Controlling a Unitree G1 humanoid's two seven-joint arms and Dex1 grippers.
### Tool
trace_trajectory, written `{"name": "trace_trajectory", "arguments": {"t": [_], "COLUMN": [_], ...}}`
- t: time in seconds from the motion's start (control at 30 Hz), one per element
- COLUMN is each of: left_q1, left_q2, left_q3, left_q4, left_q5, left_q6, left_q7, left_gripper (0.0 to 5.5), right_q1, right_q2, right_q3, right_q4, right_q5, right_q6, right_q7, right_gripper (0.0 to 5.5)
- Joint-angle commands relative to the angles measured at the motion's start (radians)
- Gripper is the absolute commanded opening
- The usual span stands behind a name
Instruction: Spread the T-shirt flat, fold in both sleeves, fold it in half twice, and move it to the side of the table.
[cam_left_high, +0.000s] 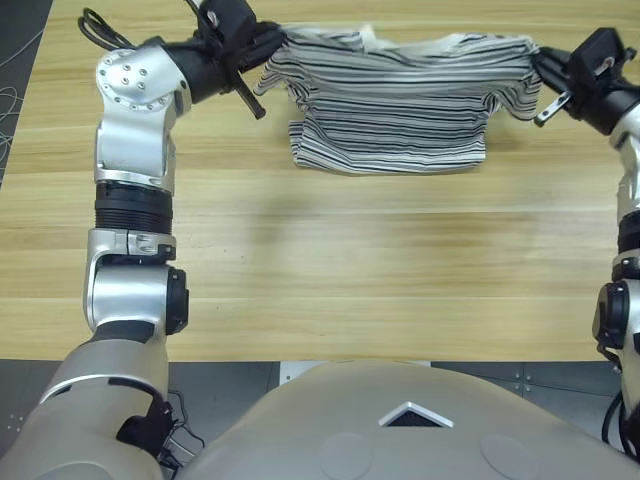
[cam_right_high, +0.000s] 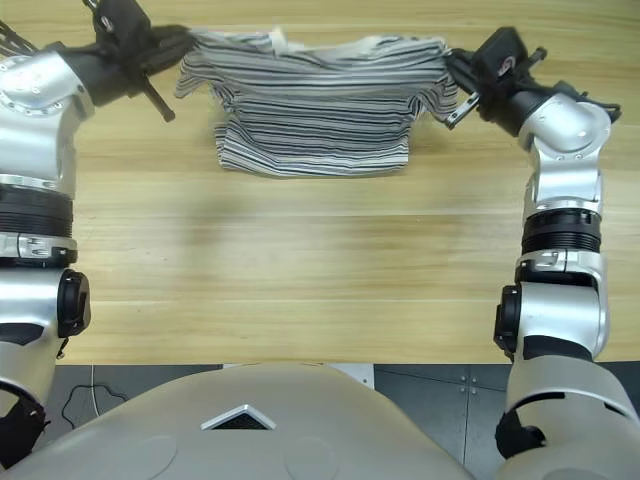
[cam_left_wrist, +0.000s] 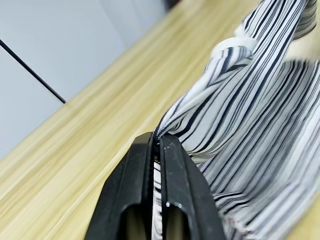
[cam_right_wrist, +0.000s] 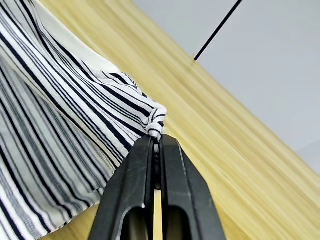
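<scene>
1. Black-and-white striped knit T-shirt (cam_left_high: 395, 100): stretched sideways between my two grippers along the far edge of the pale, straight-grained wooden tabletop (cam_left_high: 350, 260). The cloth sags in soft folds, and the hem nearer me is nearly straight.
2. My left gripper (cam_left_wrist: 159, 142): smooth black fingers pressed together, pinching a bunched fold at the T-shirt's left shoulder.
3. My right gripper (cam_right_wrist: 156, 142): fingers likewise clenched, gripping a small puckered tuft at the T-shirt's right shoulder.
</scene>
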Motion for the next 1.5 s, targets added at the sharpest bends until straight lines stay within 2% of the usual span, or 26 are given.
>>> {"name": "trace_trajectory", "arguments": {"t": [0.03,0.17,0.27,0.37,0.47,0.57,0.73,0.9,0.93,0.97,1.2,1.37,1.5], "left_q1": [0.133,0.337,0.534,0.676,0.768,0.785,0.741,0.775,0.781,0.784,0.784,0.773,0.733], "left_q2": [0.068,0.161,0.264,0.349,0.417,0.446,0.406,0.402,0.403,0.404,0.406,0.418,0.402], "left_q3": [0.039,0.045,0.035,0.022,0.005,-0.036,-0.106,-0.158,-0.169,-0.177,-0.174,-0.165,-0.130], "left_q4": [-0.202,-0.400,-0.544,-0.616,-0.621,-0.557,-0.461,-0.527,-0.543,-0.556,-0.604,-0.609,-0.605], "left_q5": [-0.136,-0.282,-0.387,-0.419,-0.410,-0.324,-0.199,-0.193,-0.189,-0.189,-0.241,-0.277,-0.342], "left_q6": [0.134,0.276,0.367,0.379,0.358,0.285,0.194,0.174,0.168,0.166,0.196,0.234,0.286], "left_q7": [-0.118,-0.256,-0.381,-0.470,-0.536,-0.537,-0.465,-0.473,-0.474,-0.475,-0.475,-0.484,-0.477], "left_gripper": [0.10,0.10,0.10,0.10,0.10,0.10,0.10,0.10,0.10,0.39,1.44,2.34,2.34], "right_q1": [0.089,0.283,0.482,0.676,0.801,0.799,0.748,0.761,0.762,0.763,0.769,0.800,0.754], "right_q2": [-0.062,-0.121,-0.211,-0.313,-0.372,-0.362,-0.303,-0.319,-0.324,-0.328,-0.347,-0.403,-0.395], "right_q3": [-0.057,-0.111,-0.127,-0.095,-0.045,0.004,0.062,0.088,0.091,0.093,0.075,0.079,0.047], "right_q4": [-0.158,-0.436,-0.615,-0.684,-0.643,-0.576,-0.504,-0.514,-0.518,-0.523,-0.572,-0.597,-0.597], "right_q5": [0.109,0.313,0.429,0.428,0.366,0.280,0.162,0.154,0.158,0.163,0.245,0.251,0.287], "right_q6": [0.080,0.243,0.362,0.405,0.360,0.298,0.201,0.176,0.177,0.181,0.256,0.323,0.372], "right_q7": [0.108,0.290,0.453,0.607,0.723,0.711,0.610,0.630,0.638,0.644,0.707,0.749,0.732], "right_gripper": [0.11,0.11,0.11,0.11,0.11,0.11,0.11,0.11,0.35,0.55,1.79,2.80,2.80]}}
